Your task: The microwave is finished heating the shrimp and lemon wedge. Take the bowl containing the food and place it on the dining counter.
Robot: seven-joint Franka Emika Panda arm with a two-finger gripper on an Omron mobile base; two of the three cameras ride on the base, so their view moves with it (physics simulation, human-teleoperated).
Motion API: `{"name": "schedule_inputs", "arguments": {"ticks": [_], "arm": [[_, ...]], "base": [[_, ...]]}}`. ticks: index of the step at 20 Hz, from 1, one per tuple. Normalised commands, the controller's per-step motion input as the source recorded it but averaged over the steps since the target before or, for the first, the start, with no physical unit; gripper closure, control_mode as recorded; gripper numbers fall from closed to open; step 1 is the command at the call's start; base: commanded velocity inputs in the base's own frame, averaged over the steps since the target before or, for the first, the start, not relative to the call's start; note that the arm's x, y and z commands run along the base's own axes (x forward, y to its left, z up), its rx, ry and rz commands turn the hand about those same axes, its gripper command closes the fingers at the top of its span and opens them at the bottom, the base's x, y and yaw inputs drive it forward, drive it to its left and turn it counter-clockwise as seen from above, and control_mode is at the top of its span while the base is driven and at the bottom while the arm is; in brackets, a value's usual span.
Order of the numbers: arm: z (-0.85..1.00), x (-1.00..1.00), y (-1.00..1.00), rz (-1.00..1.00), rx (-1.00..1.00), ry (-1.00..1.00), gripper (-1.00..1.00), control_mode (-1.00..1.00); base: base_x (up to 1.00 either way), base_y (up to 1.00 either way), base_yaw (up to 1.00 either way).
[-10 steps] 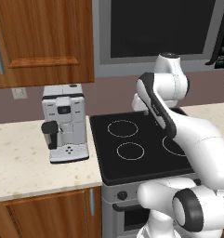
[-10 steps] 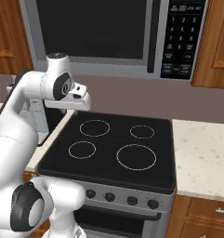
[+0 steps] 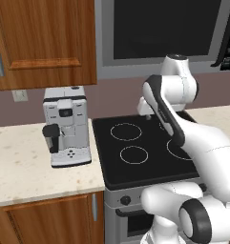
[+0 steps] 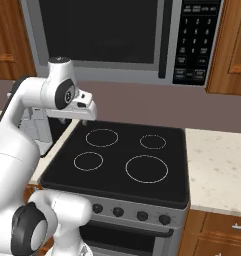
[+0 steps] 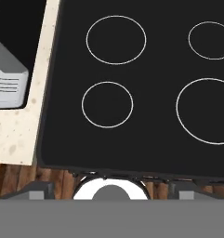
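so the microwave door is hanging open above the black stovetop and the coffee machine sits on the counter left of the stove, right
Not quite: the microwave door is closed, its dark glass flush with the frame beside the keypad, as the right base view shows. The rest holds: it hangs above the black stovetop, and the coffee machine sits on the counter left of the stove.

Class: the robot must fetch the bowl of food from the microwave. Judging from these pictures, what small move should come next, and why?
Probably raise the gripper toward the microwave door. The door looks shut, its dark glass hiding whatever is inside, while the hand hangs low over the black stovetop, pointing down at the burner rings. The door must open before anything can be reached.
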Motion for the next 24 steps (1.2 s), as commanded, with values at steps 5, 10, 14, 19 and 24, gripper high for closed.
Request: {"name": "schedule_inputs", "arguments": {"ticks": [5, 10, 14, 19, 24], "arm": [[0.0, -0.04, -0.01, 0.0, 0.0, 0.0, -1.0, -1.0], [0.0, 0.0, 0.0, 0.0, 0.0, 0.0, -1.0, 1.0], [0.0, 0.0, 0.0, 0.0, 0.0, 0.0, -1.0, 1.0], [0.0, 0.0, 0.0, 0.0, 0.0, 0.0, -1.0, 1.0], [0.0, 0.0, 0.0, 0.0, 0.0, 0.0, -1.0, 1.0]], "base": [[0.0, 0.0, 0.0], [0.0, -0.06, 0.0], [-0.06, -0.53, 0.0], [-0.07, -0.57, 0.0], [-0.23, -0.41, 0.0]]}}
